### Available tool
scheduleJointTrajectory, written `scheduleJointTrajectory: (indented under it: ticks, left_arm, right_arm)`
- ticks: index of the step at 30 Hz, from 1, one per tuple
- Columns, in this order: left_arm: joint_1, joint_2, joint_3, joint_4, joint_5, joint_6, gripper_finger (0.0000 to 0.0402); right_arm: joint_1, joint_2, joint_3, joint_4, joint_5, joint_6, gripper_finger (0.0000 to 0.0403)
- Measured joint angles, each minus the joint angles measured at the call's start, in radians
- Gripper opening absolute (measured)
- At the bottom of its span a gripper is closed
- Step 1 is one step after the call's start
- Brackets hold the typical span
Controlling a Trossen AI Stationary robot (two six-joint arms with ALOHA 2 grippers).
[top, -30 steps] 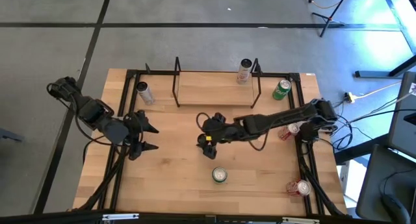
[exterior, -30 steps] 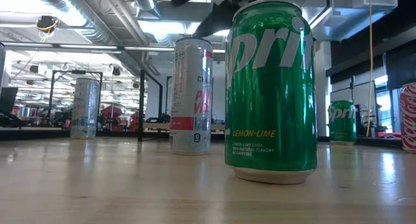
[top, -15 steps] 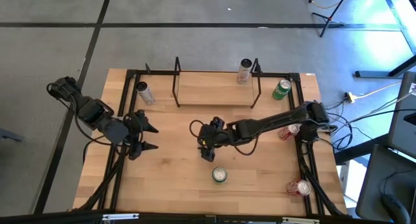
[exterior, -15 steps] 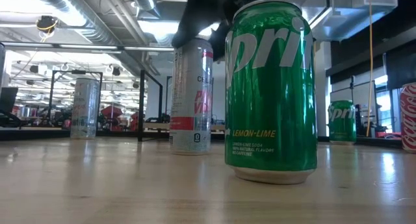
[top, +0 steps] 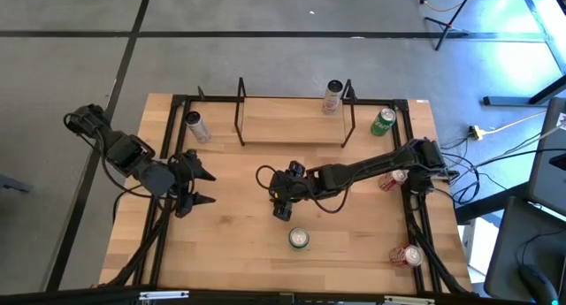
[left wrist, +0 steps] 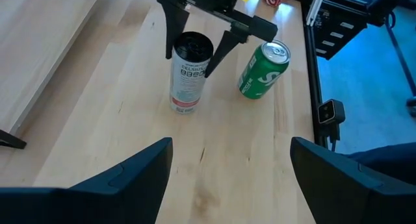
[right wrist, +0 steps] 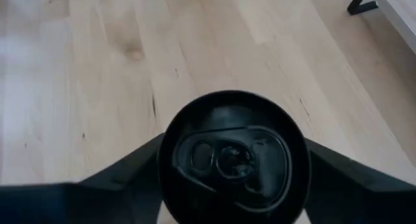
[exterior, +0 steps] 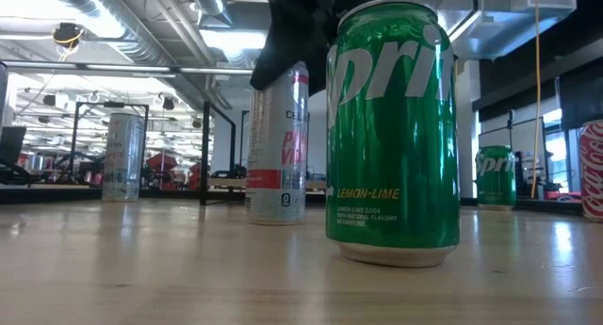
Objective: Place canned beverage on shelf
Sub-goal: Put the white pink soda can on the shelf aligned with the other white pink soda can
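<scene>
A tall white can with a black top (left wrist: 187,74) stands upright on the table's middle (top: 281,202), next to a green Sprite can (top: 299,239). My right gripper (top: 280,200) reaches in from the right and is closing on the tall can's top (right wrist: 231,152). In the low view the gripper's dark bulk covers that can's top (exterior: 279,146). The shelf (top: 292,130) stands at the far middle, with black rod end frames and a wooden board. My left gripper (top: 202,188) waits open at the table's left, touching nothing. My right gripper has the tall can's upper end (left wrist: 179,50), just below the black lid, between its two fingers (right wrist: 123,178), one on each side. The fingers slant down from the table's right side. The can stands upright with its base on the table.
A slim can (top: 332,95) stands at the shelf's far right end. A silver can (top: 195,125) is left of the shelf, a green can (top: 382,121) right of it. Two red cans (top: 393,179) (top: 409,255) stand near the right edge.
My right gripper has come down, sinking around the tall can's top. The can has stayed standing where it was.
</scene>
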Motion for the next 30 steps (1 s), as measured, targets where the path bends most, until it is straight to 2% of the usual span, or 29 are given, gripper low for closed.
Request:
scheduleJointTrajectory:
  ticks: [3,11,18,25,30]
  left_arm:
    - [0.0,0.0,0.0,0.0,0.0,0.0,0.0298]
    - [0.0,0.0,0.0,0.001,0.0,-0.002,0.0298]
    - [0.0,0.0,0.0,0.002,-0.001,-0.002,0.0298]
    - [0.0,0.0,0.0,0.009,-0.028,-0.006,0.0298]
    - [0.0,0.0,0.0,0.012,-0.028,-0.006,0.0298]
  right_arm:
    - [0.0,-0.002,0.0,-0.003,-0.001,0.014,0.0221]
    - [0.0,-0.074,-0.001,-0.053,0.021,0.024,0.0221]
    - [-0.009,-0.2,-0.001,-0.184,0.135,0.061,0.0236]
    - [-0.079,-0.333,0.0,-0.348,0.237,0.103,0.0229]
    - [-0.167,-0.396,0.0,-0.418,0.248,0.126,0.0234]
